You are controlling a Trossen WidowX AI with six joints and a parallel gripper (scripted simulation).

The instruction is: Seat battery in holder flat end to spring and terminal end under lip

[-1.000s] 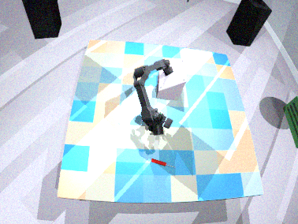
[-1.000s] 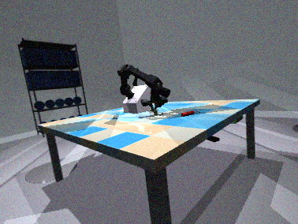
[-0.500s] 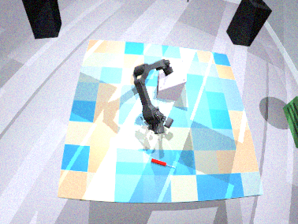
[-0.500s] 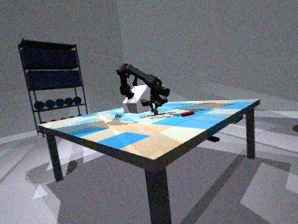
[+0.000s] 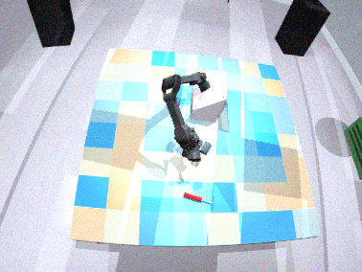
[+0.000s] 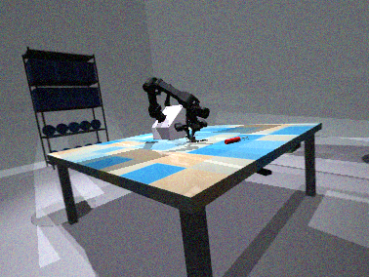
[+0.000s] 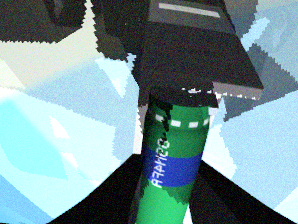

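Note:
The battery (image 7: 172,172), green with a blue band and pale lettering, stands out lengthwise between the fingers in the wrist view. My gripper (image 7: 165,165) (image 5: 194,163) (image 6: 191,139) is shut on it, low over the table. The battery's dark far end meets or overlaps the near edge of a dark block of the holder (image 7: 200,57), which has a pale lower edge and a light strip on top. Whether that end is under, against or above the block cannot be told. The spring does not show, and the holder is too small or hidden to make out in the top and exterior views.
A red screwdriver (image 5: 192,196) (image 6: 232,140) lies on the patchwork table (image 5: 273,227) (image 6: 161,172), on the front side of the gripper in the top view. A pale sloped box (image 5: 207,111) (image 6: 167,131) stands near the arm's base. A shelf rack (image 6: 63,86) stands beyond the table.

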